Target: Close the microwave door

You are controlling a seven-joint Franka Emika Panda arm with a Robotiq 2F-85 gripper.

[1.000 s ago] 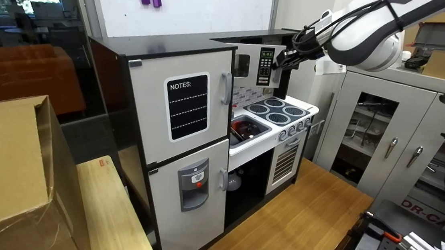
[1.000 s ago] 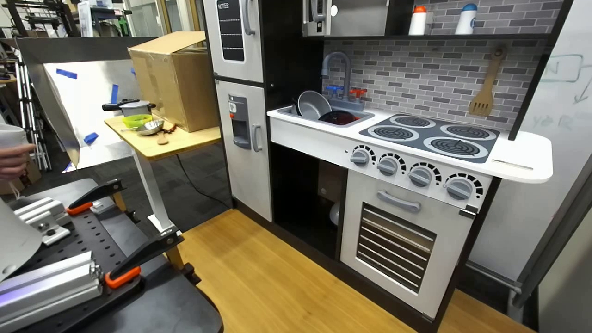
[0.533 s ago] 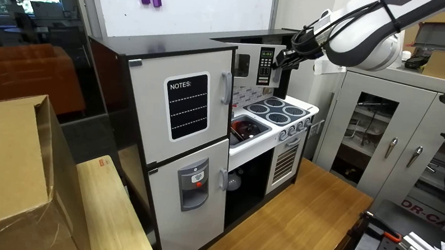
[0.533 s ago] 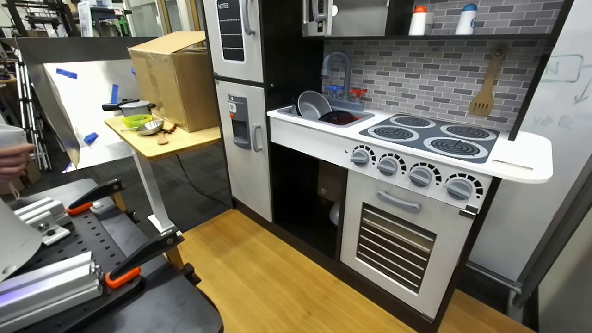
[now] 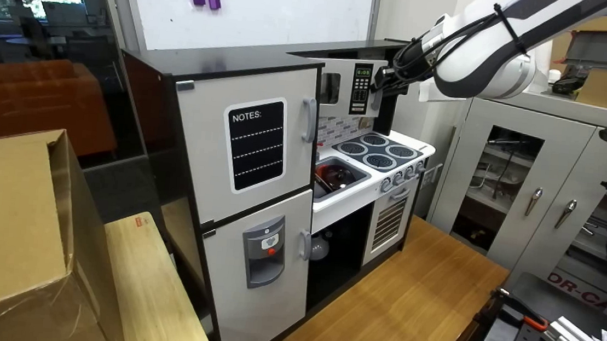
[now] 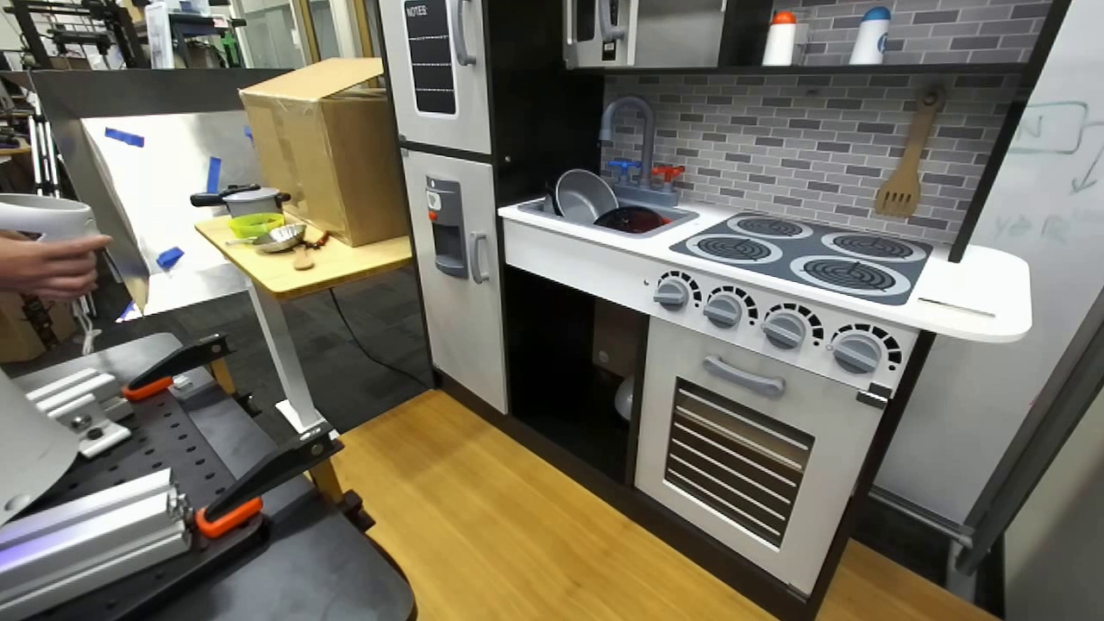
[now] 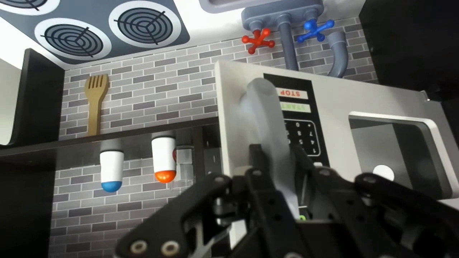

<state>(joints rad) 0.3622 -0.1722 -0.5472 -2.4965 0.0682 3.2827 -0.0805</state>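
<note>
See the microwave door (image 7: 339, 136) standing ajar high on the toy kitchen (image 6: 569, 254), just beside the upper fridge door (image 5: 248, 143), with a dark window (image 7: 398, 154) and black keypad (image 7: 301, 114) on its front. Can make out the gripper (image 7: 278, 150) clasping the grey handle (image 7: 269, 118), with jaws drawn in to the handle's thickness, one along each side. Farther along, note two white bottles (image 6: 779, 45) on the shelf (image 6: 949, 68), one topped orange and one blue. Lower down, find a wooden spatula (image 6: 901, 185) hanging blade-down against the grey brick-pattern wall (image 6: 776, 129), and beneath that the four-burner stovetop (image 6: 806, 252). Next to the stovetop, spot a grey pan (image 6: 586, 194) tilted in the sink (image 6: 686, 219), near the faucet (image 6: 647, 142). Well apart, find a cardboard box (image 6: 371, 164) on a wooden table (image 6: 345, 261).
</note>
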